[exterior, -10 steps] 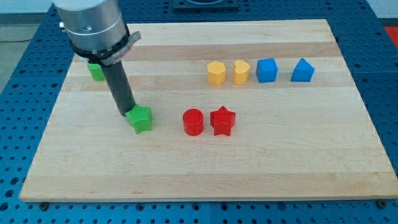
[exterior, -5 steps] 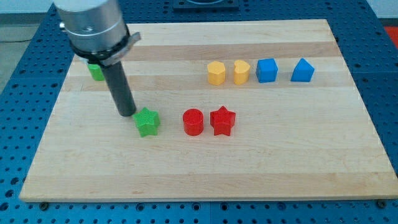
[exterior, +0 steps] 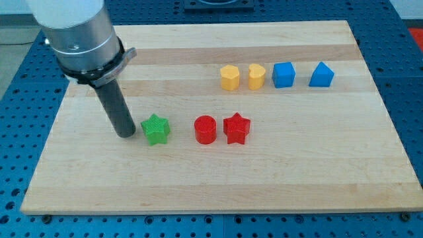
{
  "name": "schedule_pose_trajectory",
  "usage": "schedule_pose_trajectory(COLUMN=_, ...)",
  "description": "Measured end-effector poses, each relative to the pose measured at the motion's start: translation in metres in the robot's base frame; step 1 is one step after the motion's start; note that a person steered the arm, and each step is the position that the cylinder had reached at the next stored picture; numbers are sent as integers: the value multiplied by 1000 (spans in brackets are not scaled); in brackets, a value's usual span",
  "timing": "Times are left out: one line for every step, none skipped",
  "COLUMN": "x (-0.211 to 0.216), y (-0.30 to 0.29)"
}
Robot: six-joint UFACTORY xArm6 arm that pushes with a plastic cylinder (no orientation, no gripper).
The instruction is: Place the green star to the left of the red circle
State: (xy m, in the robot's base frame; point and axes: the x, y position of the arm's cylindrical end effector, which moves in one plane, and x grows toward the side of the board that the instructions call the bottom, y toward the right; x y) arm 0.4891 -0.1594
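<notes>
The green star (exterior: 156,129) lies on the wooden board (exterior: 218,178), left of the red circle (exterior: 205,129) with a gap about one block wide between them. My tip (exterior: 126,134) rests on the board just left of the green star, a small gap apart from it. A red star (exterior: 236,129) sits right beside the red circle on its right.
Two yellow blocks (exterior: 229,77) (exterior: 256,76) and two blue blocks (exterior: 283,74) (exterior: 322,75) stand in a row toward the view's top right. The arm's body hides the board's top-left corner.
The green star slid a little to the right toward the red circle. My tip then pulled back left and down, away from the star. The arm now covers the green block at top left.
</notes>
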Motion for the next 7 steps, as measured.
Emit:
schedule_pose_trajectory(x=0, y=13)
schedule_pose_trajectory(x=0, y=23)
schedule_pose_trajectory(x=0, y=27)
schedule_pose_trajectory(x=0, y=32)
schedule_pose_trajectory(x=0, y=33)
schedule_pose_trajectory(x=0, y=33)
schedule_pose_trajectory(x=-18, y=32)
